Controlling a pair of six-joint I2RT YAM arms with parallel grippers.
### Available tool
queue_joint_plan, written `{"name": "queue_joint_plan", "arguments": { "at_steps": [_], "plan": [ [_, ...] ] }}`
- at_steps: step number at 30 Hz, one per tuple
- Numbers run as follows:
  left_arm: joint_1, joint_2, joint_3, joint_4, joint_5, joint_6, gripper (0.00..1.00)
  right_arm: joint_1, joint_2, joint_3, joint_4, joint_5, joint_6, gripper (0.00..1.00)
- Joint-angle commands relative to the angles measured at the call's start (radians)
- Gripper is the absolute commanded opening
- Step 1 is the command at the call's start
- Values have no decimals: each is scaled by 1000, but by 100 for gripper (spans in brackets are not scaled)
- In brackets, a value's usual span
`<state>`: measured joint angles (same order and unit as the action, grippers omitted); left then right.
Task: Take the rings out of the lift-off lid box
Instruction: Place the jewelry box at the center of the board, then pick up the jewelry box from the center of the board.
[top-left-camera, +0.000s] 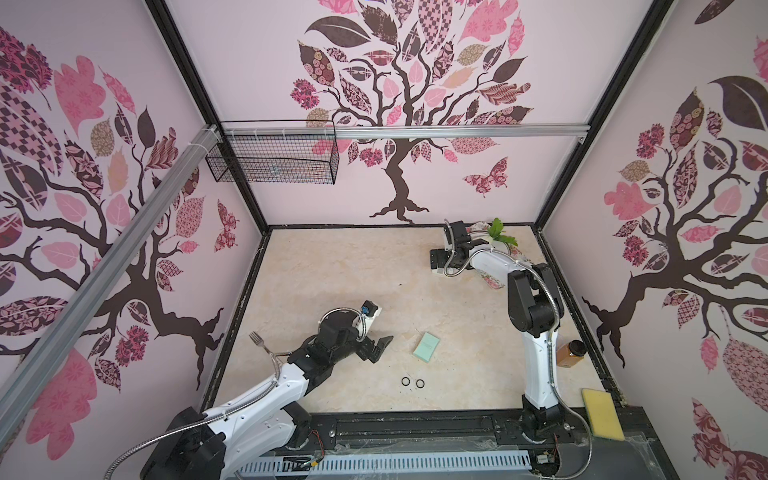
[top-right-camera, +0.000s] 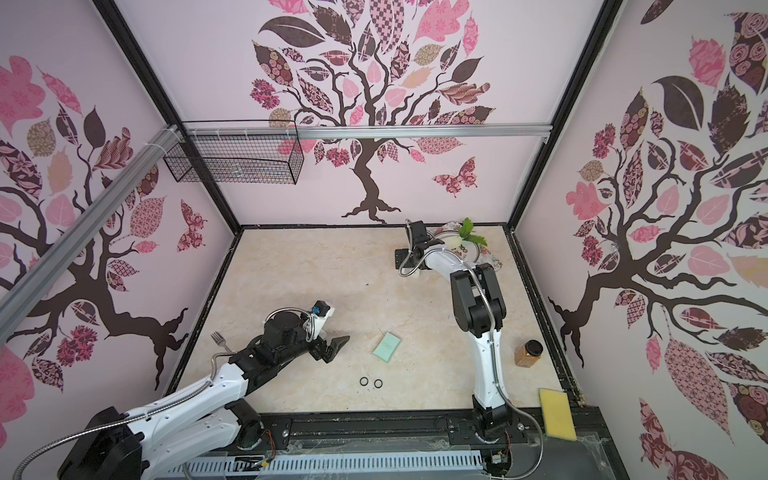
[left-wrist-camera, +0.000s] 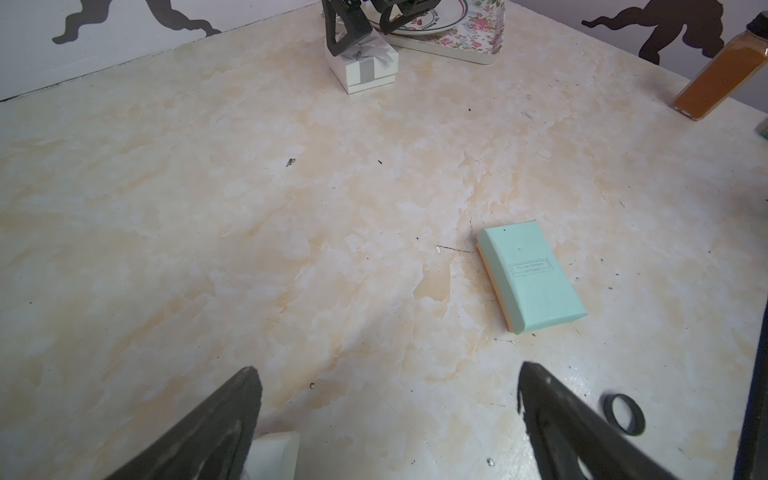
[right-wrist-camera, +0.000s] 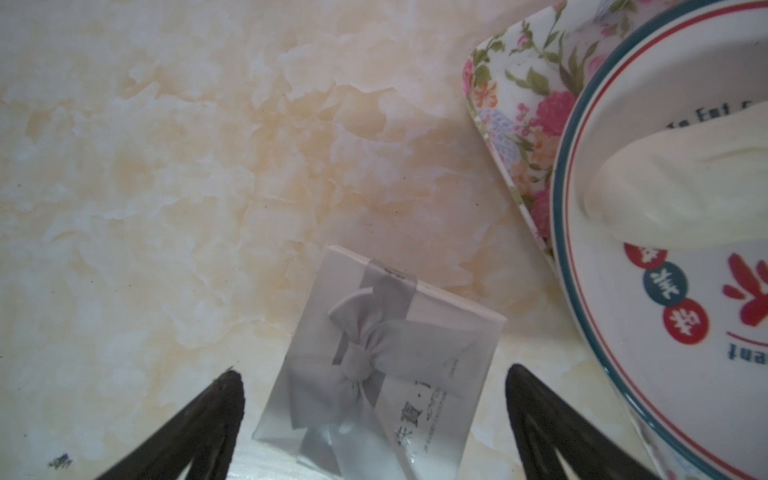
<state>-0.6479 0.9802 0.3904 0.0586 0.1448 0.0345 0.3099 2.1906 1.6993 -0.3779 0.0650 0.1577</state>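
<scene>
Marbled tabletop (top-left-camera: 353, 270) w/ two black rings (top-left-camera: 406, 381) nr flat mint box (top-left-camera: 427, 345).

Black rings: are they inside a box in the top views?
No: both black rings lie on the bare table, apart from the mint box.

left arm (top-left-camera: 257, 399) low, left fingers (left-wrist-camera: 199, 432) spread; right arm (top-left-camera: 538, 365) extended, right fingers (right-wrist-camera: 195, 432) spread

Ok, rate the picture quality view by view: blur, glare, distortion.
Both top views: sharp, wide-angle bending at edges. Left wrist: mint box crisp, fingers blurred, sheen beside black ring. Right wrist: bow box soft, hazy, ribbon glinting.
</scene>
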Motion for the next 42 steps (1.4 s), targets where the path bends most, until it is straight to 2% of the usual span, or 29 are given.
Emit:
{"name": "queue_joint_plan", "arguments": {
  "at_steps": [1, 7, 13, 19, 24, 29, 32, 42],
  "plan": [
    [-1, -10, -11, 17, 17, 16, 98, 0, -57, 76, -62, -10, -31, 100],
    [-1, -9, -6, 25, 21, 10, 98, 3, -229, 65, -111, -45, -41, 100],
    [-1, -20, -6, 24, 11, 8, 98, 53, -504, -214, -70, -32, 22, 100],
    [-1, -29, -8, 24, -4, 9, 98, 225, -748, -583, -55, 55, 193, 100],
    [-1, -47, -18, 30, -4, 3, 98, 403, -858, -780, -70, 104, 407, 100],
    [-1, -64, -24, 30, -3, -2, 98, 498, -869, -851, -46, 120, 611, 100],
    [-1, -72, -28, 29, -1, -4, 98, 522, -826, -858, -32, 118, 674, 100],
    [-1, -79, -33, 27, -1, -5, 98, 606, -704, -833, 12, 122, 769, 100]
  ]
}}
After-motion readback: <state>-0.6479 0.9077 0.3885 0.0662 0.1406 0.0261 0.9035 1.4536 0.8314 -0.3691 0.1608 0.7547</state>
